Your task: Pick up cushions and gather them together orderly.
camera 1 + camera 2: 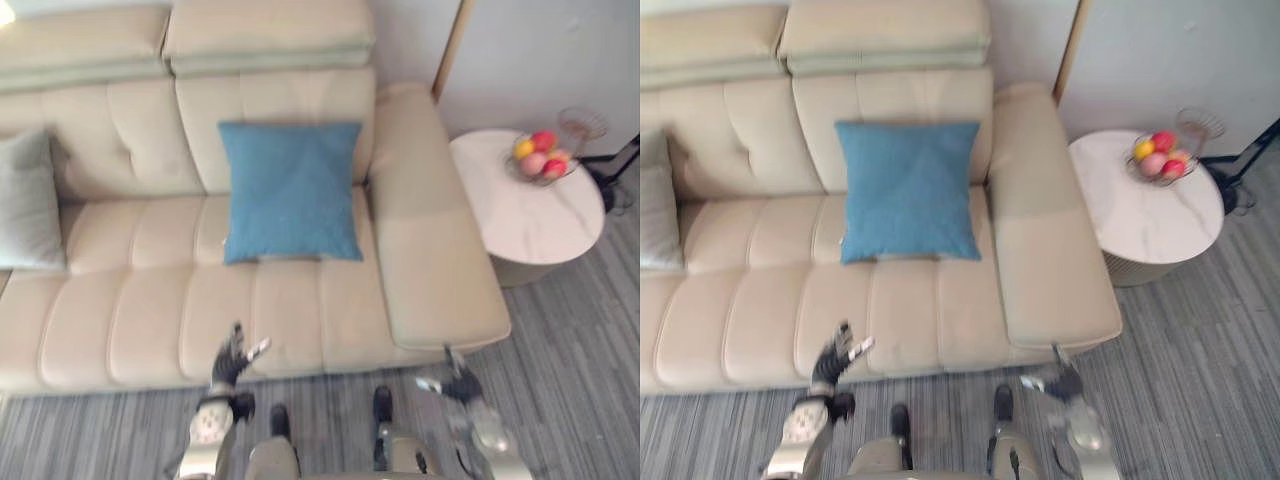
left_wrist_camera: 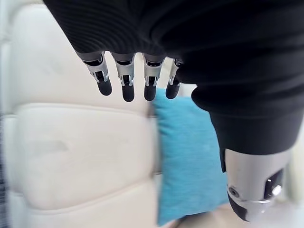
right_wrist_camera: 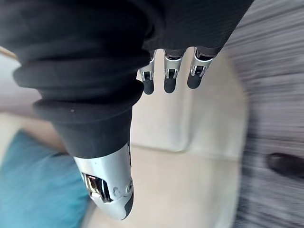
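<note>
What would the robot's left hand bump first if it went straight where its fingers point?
Probably the beige sofa seat: the left hand, fingers straight, points across its front edge. The blue cushion sits farther back, slightly right. The hand's height is unclear.

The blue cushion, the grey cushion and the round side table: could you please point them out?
blue cushion (image 1: 290,190), left eye view, middle of its face.
grey cushion (image 1: 25,205), left eye view, middle of its visible part.
round side table (image 1: 530,222), left eye view, bare part of its top.
</note>
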Controlling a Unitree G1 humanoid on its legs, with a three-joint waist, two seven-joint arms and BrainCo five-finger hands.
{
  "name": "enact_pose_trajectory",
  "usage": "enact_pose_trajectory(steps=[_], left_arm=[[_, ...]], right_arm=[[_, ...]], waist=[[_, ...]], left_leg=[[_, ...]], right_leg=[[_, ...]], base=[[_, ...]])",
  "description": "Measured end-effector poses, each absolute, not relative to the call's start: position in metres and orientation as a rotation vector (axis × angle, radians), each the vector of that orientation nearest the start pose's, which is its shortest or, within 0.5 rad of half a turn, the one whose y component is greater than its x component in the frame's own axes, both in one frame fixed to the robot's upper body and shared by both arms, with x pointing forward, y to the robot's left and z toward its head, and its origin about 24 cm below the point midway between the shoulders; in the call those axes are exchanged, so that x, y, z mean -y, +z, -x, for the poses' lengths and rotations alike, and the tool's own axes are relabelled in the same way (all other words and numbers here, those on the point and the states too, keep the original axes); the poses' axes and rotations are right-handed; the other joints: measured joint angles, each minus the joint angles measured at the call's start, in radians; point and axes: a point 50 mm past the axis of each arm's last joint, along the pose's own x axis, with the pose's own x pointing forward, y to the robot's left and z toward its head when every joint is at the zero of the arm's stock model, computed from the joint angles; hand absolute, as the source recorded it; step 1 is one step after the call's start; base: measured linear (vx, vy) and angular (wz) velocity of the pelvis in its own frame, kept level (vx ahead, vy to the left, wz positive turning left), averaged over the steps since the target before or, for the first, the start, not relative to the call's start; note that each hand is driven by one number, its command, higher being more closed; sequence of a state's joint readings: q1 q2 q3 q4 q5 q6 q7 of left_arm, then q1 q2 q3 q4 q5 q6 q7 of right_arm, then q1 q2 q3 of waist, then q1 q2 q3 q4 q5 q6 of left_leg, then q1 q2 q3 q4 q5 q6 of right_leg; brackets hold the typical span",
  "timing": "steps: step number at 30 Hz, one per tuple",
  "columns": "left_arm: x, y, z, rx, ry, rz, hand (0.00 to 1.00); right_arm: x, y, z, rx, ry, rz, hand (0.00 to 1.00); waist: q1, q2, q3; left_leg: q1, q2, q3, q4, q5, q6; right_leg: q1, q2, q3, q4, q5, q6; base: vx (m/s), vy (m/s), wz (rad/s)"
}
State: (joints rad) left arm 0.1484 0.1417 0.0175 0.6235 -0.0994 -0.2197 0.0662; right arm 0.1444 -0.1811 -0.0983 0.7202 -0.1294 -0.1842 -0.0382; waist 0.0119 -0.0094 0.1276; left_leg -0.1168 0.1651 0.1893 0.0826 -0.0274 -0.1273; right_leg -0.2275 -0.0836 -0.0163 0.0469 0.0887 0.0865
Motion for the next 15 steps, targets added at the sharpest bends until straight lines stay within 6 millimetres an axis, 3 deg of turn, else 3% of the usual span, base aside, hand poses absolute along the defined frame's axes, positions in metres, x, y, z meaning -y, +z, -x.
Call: enact_pose_trajectory(steps=[3,6,8,9,10,11,12,13,15], left_arm=[[-0.225,-0.116,-0.136,-0.682,0.220,-0.103,0.00],[-0.238,-0.119,-0.122,-0.728,0.237,-0.138,0.00],[-0.241,-0.118,-0.123,-0.724,0.237,-0.147,0.00],[-0.241,-0.117,-0.124,-0.720,0.233,-0.154,0.00],[-0.240,-0.116,-0.128,-0.709,0.226,-0.163,0.00],[-0.241,-0.115,-0.129,-0.706,0.222,-0.167,0.00],[-0.240,-0.114,-0.132,-0.698,0.219,-0.168,0.00],[-0.241,-0.113,-0.133,-0.691,0.221,-0.170,0.00],[-0.237,-0.110,-0.139,-0.665,0.219,-0.159,0.00]], right_arm=[[0.251,-0.125,-0.112,-0.825,-0.166,0.306,0.00],[0.255,-0.130,-0.100,-0.876,-0.169,0.312,0.00],[0.254,-0.131,-0.099,-0.881,-0.166,0.314,0.00],[0.253,-0.131,-0.099,-0.879,-0.160,0.313,0.00],[0.249,-0.130,-0.106,-0.864,-0.152,0.303,0.00],[0.248,-0.131,-0.104,-0.869,-0.148,0.299,0.00],[0.245,-0.134,-0.098,-0.888,-0.126,0.298,0.00],[0.242,-0.135,-0.096,-0.897,-0.107,0.299,0.00],[0.244,-0.131,-0.107,-0.865,-0.109,0.306,0.00]], waist=[[-0.002,-0.011,-0.005],[-0.012,-0.008,-0.003],[-0.024,-0.011,-0.001],[-0.026,-0.012,-0.001],[-0.025,0.006,0.008],[-0.028,-0.001,0.010],[-0.030,-0.024,0.012],[-0.023,-0.046,0.004],[-0.011,-0.062,-0.004]], left_leg=[[0.065,-0.012,0.049,0.003,-0.028,0.003],[0.094,-0.011,0.085,0.045,-0.057,0.007],[0.083,-0.010,0.086,0.089,-0.070,0.017],[0.071,-0.006,0.089,0.105,-0.074,0.023],[0.057,0.019,0.094,0.121,-0.074,0.028],[0.053,0.015,0.081,0.132,-0.074,0.027],[0.050,0.002,0.056,0.152,-0.073,0.028],[0.016,-0.002,0.044,0.189,-0.073,0.027],[-0.061,0.009,0.028,0.234,-0.063,0.011]], right_leg=[[0.039,-0.007,0.054,-0.012,0.005,0.007],[0.038,-0.005,0.083,0.047,-0.005,0.008],[0.006,-0.007,0.082,0.125,-0.021,0.010],[-0.002,-0.005,0.085,0.138,-0.009,0.029],[-0.067,-0.008,0.095,0.392,-0.137,0.031],[-0.090,-0.014,0.092,0.525,-0.189,0.034],[-0.088,-0.031,0.096,0.717,-0.256,0.061],[-0.069,-0.037,0.104,0.785,-0.301,0.067],[-0.075,-0.027,0.095,0.706,-0.358,0.070]], base=[[0.04,0.074,-0.43],[0.03,0.060,-0.38],[-0.03,0.027,-0.11],[-0.09,-0.020,-0.09],[-0.12,-0.046,0.05],[-0.10,-0.101,0.43],[-0.12,-0.199,0.69],[-0.12,-0.230,0.62],[-0.12,-0.209,0.19]])
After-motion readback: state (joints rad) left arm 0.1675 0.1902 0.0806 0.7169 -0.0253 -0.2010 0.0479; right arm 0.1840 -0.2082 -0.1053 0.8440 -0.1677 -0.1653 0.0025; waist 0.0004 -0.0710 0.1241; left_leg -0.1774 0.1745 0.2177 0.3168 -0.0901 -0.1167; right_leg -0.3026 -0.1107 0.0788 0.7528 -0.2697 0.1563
